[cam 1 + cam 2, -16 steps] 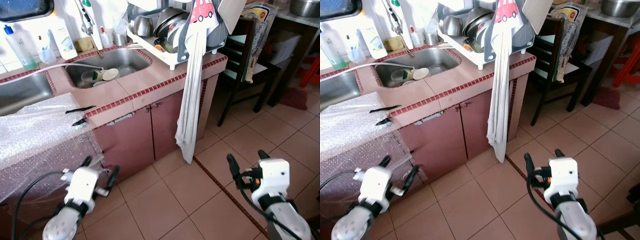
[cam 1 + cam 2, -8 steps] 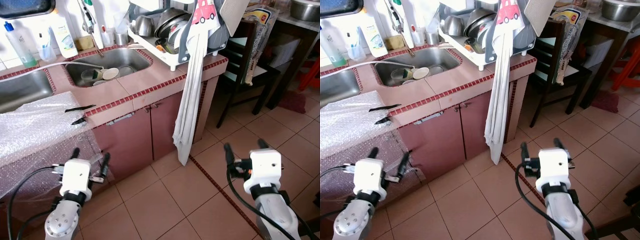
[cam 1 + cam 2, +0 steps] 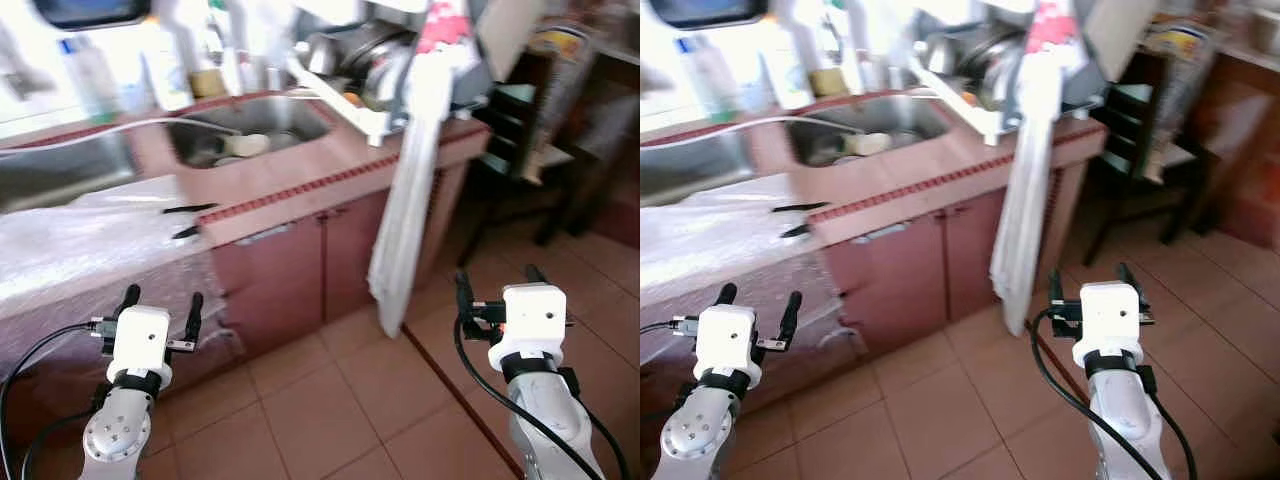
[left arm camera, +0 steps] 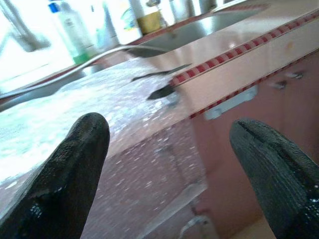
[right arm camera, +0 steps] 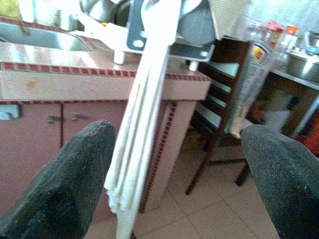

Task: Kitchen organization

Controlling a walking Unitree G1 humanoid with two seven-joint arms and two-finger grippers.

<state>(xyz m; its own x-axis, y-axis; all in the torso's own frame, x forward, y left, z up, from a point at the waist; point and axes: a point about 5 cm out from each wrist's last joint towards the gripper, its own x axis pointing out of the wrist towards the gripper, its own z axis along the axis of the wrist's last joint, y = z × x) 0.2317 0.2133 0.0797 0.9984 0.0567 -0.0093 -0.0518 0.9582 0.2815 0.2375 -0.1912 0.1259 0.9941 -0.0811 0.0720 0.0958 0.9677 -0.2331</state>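
Organizing not begun; you stand short of the pink tiled counter (image 3: 300, 170).
Left gripper (image 3: 158, 303) and right gripper (image 3: 497, 286) spread, empty; dishes in steel sink (image 3: 290, 118) untouched.

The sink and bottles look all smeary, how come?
In both eye views, motion blur smears the sink, the bottles and the hanging towel; window glare whitens the top left. The left wrist view is softly blurred too; its black fingers look sharper.
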